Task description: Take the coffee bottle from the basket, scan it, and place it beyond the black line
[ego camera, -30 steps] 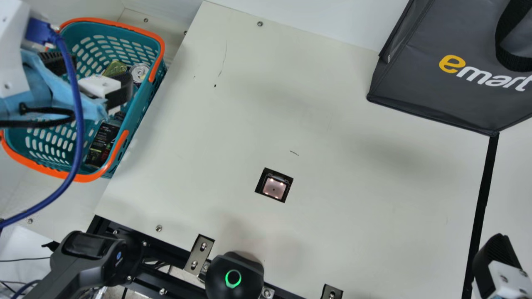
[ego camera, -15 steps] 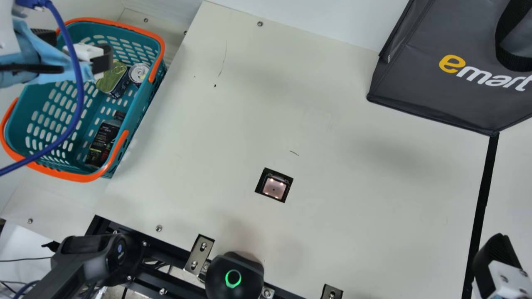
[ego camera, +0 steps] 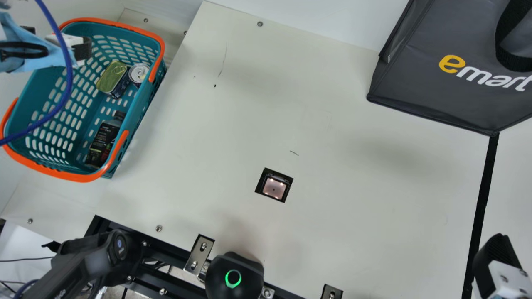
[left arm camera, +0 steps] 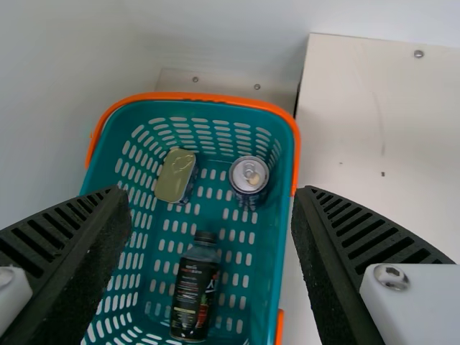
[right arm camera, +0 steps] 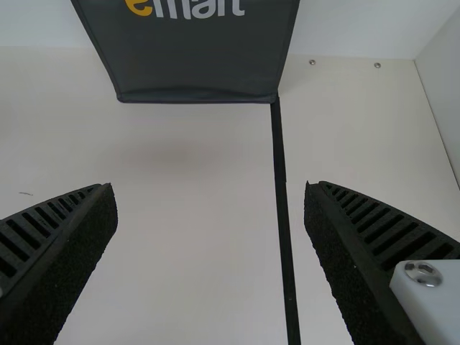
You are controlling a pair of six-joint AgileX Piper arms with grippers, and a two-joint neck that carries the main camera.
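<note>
My left gripper (ego camera: 58,39) is above the far left part of the teal basket (ego camera: 160,45); in its wrist view the left gripper (left arm camera: 212,198) stands open, nothing between its fingers. The dark coffee bottle (ego camera: 103,143) lies inside the basket along its near right side; the left wrist view shows the bottle (left arm camera: 194,291) below the fingers, cap included. At the lower right edge of the main view is my right gripper (ego camera: 496,259), by the black line (ego camera: 482,199). Its wrist view has the right gripper (right arm camera: 212,194) open over bare table and the line (right arm camera: 282,194).
A rectangular tin (ego camera: 112,78) and a round can (ego camera: 139,74) share the basket. A scanner window (ego camera: 274,185) is set in the table (ego camera: 353,207). A dark bag (ego camera: 440,83) stands at the back right, and a black scanner device (ego camera: 235,276) at the near edge.
My left gripper has moved up and to the left in the main view, away from over the bottle, uncovering the tin and can. The right gripper has kept still.
</note>
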